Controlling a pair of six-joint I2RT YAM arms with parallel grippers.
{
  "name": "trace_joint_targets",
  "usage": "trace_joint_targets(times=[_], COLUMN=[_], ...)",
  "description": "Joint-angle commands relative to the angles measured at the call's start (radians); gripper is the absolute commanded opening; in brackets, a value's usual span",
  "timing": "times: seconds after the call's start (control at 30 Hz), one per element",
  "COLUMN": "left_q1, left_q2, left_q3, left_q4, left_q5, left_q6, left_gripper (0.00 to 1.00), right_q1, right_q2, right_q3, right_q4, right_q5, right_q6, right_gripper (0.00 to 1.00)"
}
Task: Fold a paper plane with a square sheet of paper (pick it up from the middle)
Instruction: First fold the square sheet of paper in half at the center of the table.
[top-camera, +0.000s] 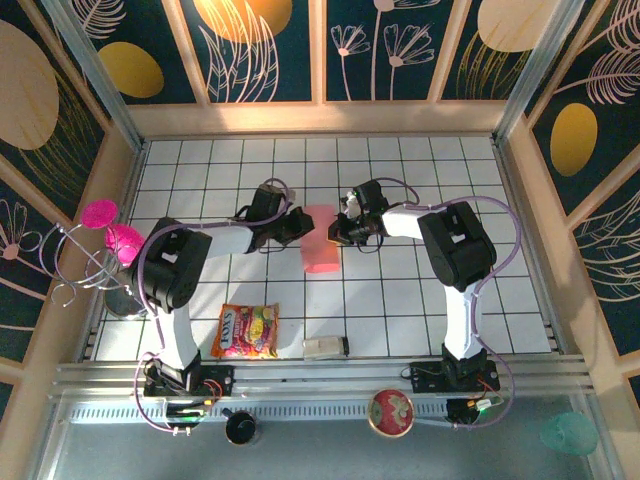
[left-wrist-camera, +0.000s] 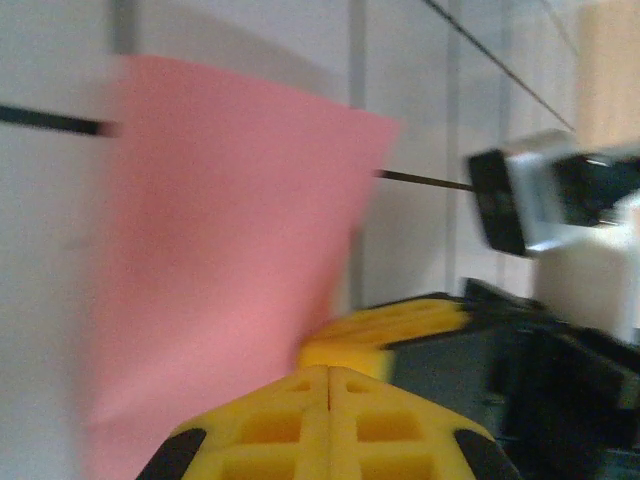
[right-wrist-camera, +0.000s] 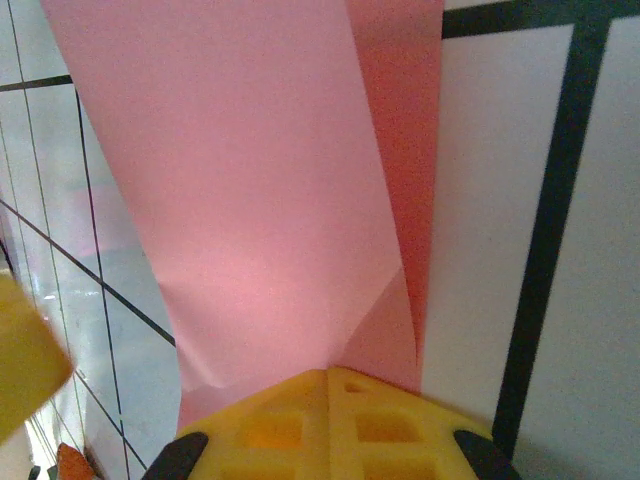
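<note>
A: Right tool (right-wrist-camera: 328, 374)?
B: Yellow fingers (right-wrist-camera: 265, 430) pressed together, pinching the square sheet of paper (right-wrist-camera: 240, 170) at its near edge.
A: Paper state?
B: Salmon-pink, doubled over, darker layer along right side. White surface (right-wrist-camera: 480, 200) with black grid lines beneath. Blurred yellow object (right-wrist-camera: 25, 370) at lower left.

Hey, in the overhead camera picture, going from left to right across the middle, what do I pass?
First, magenta round pieces on wire loops → left hand → salmon-pink sheet of paper → right hand.
</note>
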Motion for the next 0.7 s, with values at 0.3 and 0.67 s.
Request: trace_joint_targets(times=[0.3, 0.67], left_q1=[0.019, 0.183], left_q2=[0.168, 0.112], left_q3=[0.116, 0.036], left_q4=[-0.127, -0.169], left_q5=[-0.095, -0.111], left_q6=[0.050, 0.123], left_gripper=[0.00, 0.00], right_q1=[0.007, 0.007], right_q2=[0.168, 0.165], right_q3=[-0.097, -0.097], right_q4=[-0.217, -0.224], right_q5=[0.299, 0.321], right_q6=[-0.037, -0.046], right_gripper=[0.00, 0.00])
